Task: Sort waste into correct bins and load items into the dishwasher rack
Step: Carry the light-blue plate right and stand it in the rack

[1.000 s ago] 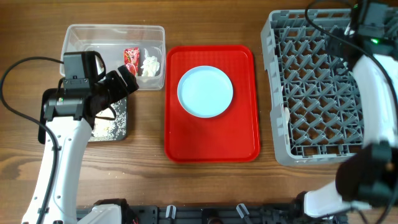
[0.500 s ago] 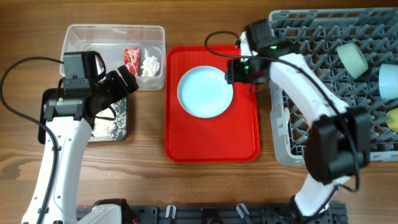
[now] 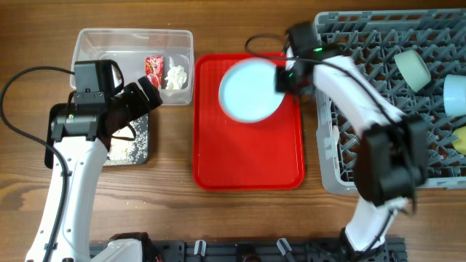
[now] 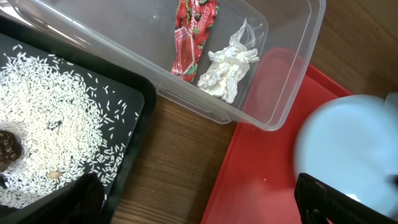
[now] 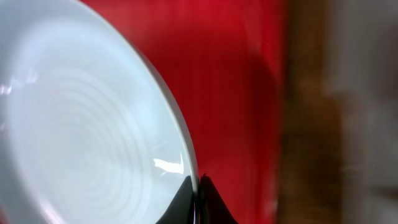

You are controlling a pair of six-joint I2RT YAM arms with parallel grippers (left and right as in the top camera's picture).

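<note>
Light blue round plate (image 3: 250, 91) sits over the upper half of the flat red serving tray (image 3: 247, 164) and reads blurred from overhead, so I judge it tilted or just off the tray floor. Right pincer (image 3: 280, 80) is closed on its right-hand rim; the wrist view shows the two tips meeting across the thin lip. Handling judgement: rigid, smooth and glossy, so likely slippery; light if plastic, heavier and chip-prone if ceramic, and I cannot tell which. An edge pinch leaves the whole disc hanging to one side of the grip, so it may pivot or slide out. The rim is the only purchase on a flat-lying plate, and a deeper bite past the lip would be safer. Grey plastic dishwasher rack (image 3: 444, 171) lies just right of the tray; the plate probably wants to go in on edge between pegs. Left pincer (image 3: 145, 94) hangs wide open and empty near the clear plastic tub (image 3: 135, 30).
</note>
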